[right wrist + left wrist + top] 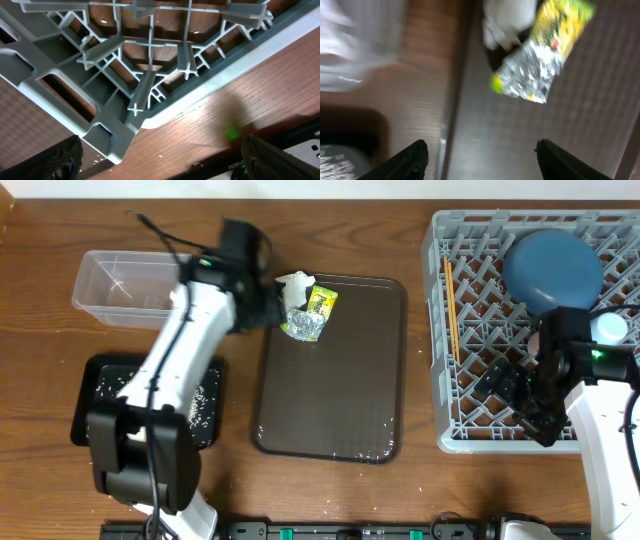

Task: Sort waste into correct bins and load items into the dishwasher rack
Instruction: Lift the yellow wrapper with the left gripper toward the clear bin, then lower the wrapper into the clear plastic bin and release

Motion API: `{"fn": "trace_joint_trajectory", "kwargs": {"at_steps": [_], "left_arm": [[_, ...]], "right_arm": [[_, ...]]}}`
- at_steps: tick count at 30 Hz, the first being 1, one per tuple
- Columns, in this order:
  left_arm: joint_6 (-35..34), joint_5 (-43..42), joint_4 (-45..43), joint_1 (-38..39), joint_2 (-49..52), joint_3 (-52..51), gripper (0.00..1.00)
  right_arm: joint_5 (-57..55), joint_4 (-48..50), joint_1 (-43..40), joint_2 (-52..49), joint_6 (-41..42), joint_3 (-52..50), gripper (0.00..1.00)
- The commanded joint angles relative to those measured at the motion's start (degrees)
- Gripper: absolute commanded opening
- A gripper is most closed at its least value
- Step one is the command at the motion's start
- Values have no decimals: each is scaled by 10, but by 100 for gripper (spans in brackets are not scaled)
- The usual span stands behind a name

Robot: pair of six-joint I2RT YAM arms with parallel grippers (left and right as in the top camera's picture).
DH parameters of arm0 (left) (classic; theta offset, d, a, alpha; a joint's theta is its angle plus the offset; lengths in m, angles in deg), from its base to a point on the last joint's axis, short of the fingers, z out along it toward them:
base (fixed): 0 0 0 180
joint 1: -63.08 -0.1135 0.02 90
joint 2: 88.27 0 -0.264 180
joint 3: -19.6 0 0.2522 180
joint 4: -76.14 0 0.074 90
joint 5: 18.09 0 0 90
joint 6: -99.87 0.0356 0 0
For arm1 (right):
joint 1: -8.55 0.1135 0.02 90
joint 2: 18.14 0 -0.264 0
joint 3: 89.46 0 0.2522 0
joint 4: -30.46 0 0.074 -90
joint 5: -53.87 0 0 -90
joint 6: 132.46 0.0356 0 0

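The green-yellow wrapper (313, 314) and a crumpled white napkin (295, 285) lie at the back left corner of the dark brown serving tray (340, 380). In the left wrist view the wrapper (540, 60) and napkin (507, 20) show blurred ahead of my open, empty left gripper (482, 160), which hovers over the tray's left edge (262, 310). My right gripper (525, 405) is open and empty over the front of the grey dishwasher rack (470, 340); its corner fills the right wrist view (125, 90). The dark-blue plate (552, 268), light-blue cup (610, 328) and chopsticks (452, 305) are in the rack.
The clear container (125, 288) stands at the back left. The black tray (150, 402) with rice grains lies in front of it, partly under my left arm. A few rice grains lie on the wood by the rack corner (160, 156).
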Motion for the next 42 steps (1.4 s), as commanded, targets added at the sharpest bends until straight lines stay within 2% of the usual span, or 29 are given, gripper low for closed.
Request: {"fn": "trace_joint_trajectory", "kwargs": {"at_steps": [1,6,12,13,20,26,28,29,35,42], "left_arm": [[12,-3,-30,21,8,-40,73],[12,7,-110,38,10,-89,73],[12,99,-162,38,32,-106,74],[12,99,-169,38,38,-106,78],[12,67,-215,39,80,-106,77],[12,63,-228,39,81,-105,29],[12,63,-222,39,73,-105,19],[12,64,-216,39,67,-105,7],[12,64,-197,39,-9,-105,6],[12,66,-190,39,-153,-105,6]], "right_arm": [[-2,0,-2,5,8,-1,99],[-2,0,-2,5,8,-1,99],[-2,0,-2,5,8,-1,99],[-2,0,-2,5,8,-1,99],[-2,0,-2,5,8,-1,99],[-2,0,-2,5,8,-1,99],[-2,0,-2,5,8,-1,99],[-2,0,-2,5,8,-1,99],[-2,0,-2,5,8,-1,99],[-2,0,-2,5,8,-1,99]]}}
